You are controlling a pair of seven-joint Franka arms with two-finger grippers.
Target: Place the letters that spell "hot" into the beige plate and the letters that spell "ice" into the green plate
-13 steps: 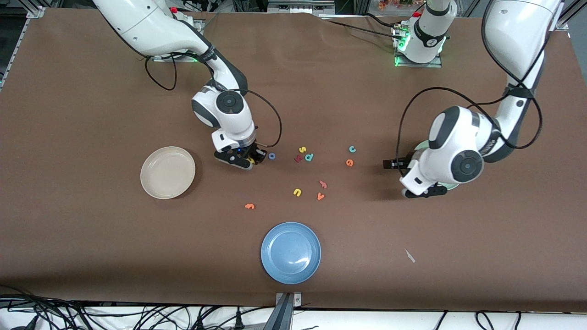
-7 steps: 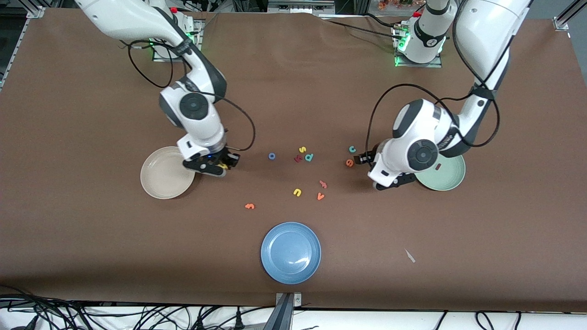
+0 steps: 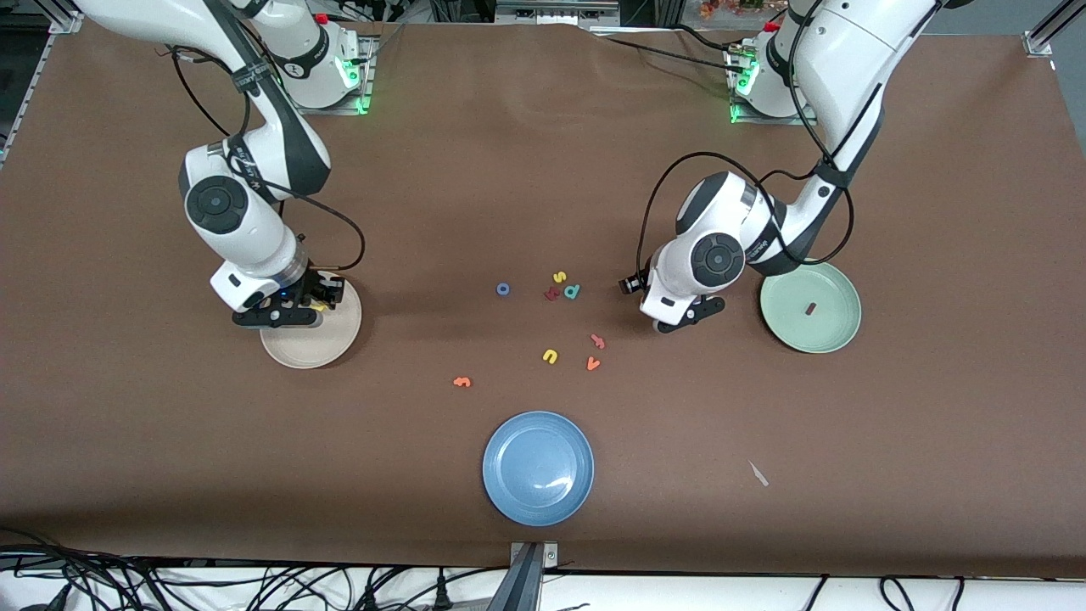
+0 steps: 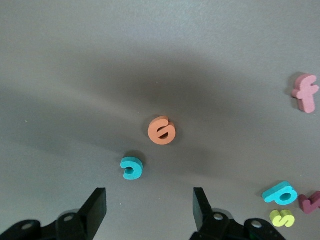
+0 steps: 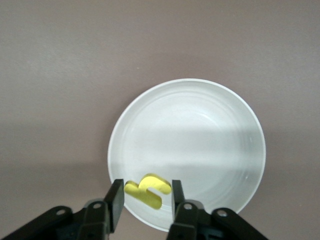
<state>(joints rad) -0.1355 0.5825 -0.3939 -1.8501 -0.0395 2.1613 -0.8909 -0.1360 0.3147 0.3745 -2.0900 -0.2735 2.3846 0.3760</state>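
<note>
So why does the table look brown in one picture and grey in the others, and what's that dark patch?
Front view: even overhead light, table brown, a white glare spot on the blue plate. Left wrist view: table reads grey, with a broad soft shadow around the orange e. Right wrist view: the beige plate looks washed out, nearly white.

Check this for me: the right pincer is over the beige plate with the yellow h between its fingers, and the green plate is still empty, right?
Not quite. The green plate is not empty: the dark red i lies in it, as the front view shows. The rest stands: the right pincer is over the beige plate with the yellow h between its fingers.
</note>
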